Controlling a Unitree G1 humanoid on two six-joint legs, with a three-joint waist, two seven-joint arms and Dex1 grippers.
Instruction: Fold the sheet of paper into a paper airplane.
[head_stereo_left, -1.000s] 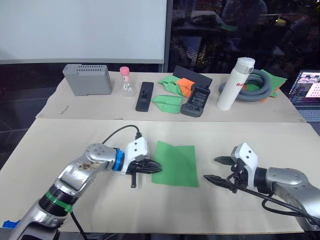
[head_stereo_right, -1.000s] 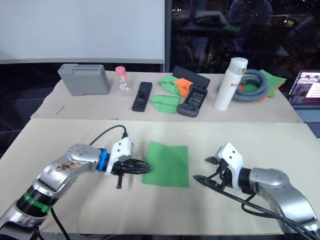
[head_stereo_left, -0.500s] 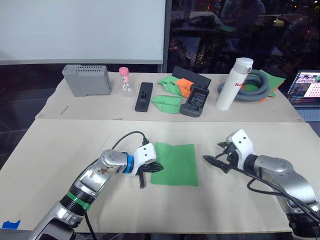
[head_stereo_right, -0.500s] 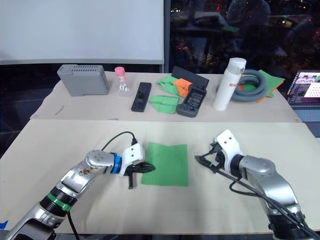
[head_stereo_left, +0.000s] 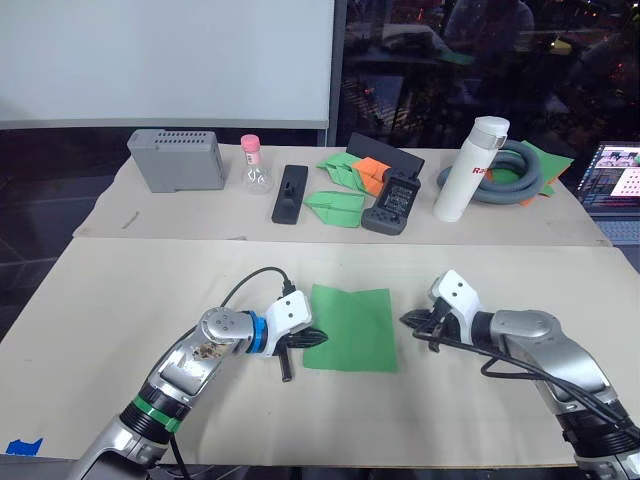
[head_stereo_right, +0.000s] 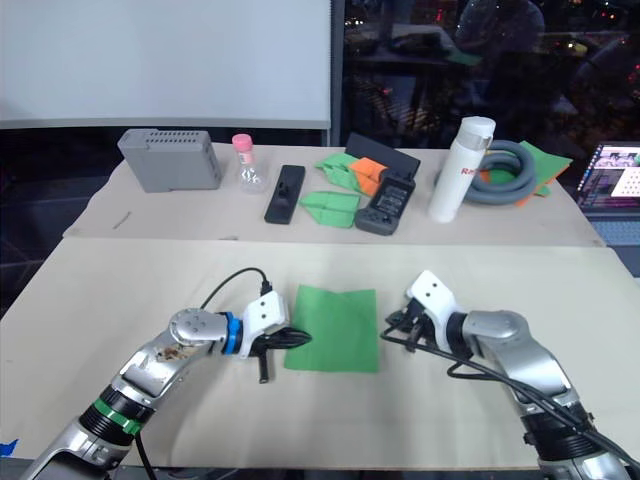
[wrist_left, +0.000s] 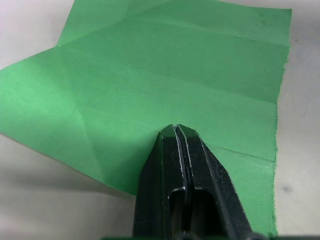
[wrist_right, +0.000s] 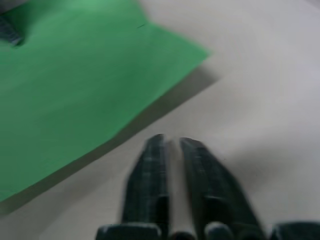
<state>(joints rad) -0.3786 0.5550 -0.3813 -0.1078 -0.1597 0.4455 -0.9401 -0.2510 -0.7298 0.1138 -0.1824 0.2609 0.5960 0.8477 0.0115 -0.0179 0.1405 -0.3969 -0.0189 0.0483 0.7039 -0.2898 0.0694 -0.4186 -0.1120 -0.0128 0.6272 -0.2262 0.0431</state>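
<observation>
The sheet of paper (head_stereo_left: 350, 328) lies flat on the near table, bright green and roughly square, with creases running across it (wrist_left: 165, 65). My left gripper (head_stereo_left: 318, 338) is shut, and its tips (wrist_left: 176, 129) rest on top of the sheet at its left edge. My right gripper (head_stereo_left: 408, 320) is almost shut and empty. It hovers low over the bare table just off the sheet's right edge (wrist_right: 170, 142), apart from the paper.
The back table holds a grey box (head_stereo_left: 176, 158), a pink-capped flask (head_stereo_left: 252, 166), a black remote (head_stereo_left: 290, 192), small green darts (head_stereo_left: 335, 203), an orange dart (head_stereo_left: 372, 168), a black device (head_stereo_left: 393, 202), a white bottle (head_stereo_left: 465, 168), a hose coil (head_stereo_left: 515, 170) and a laptop (head_stereo_left: 612, 180).
My right gripper has almost shut from wide open and moved left, close to the sheet's right edge. My left gripper stayed shut at the sheet's left edge.
</observation>
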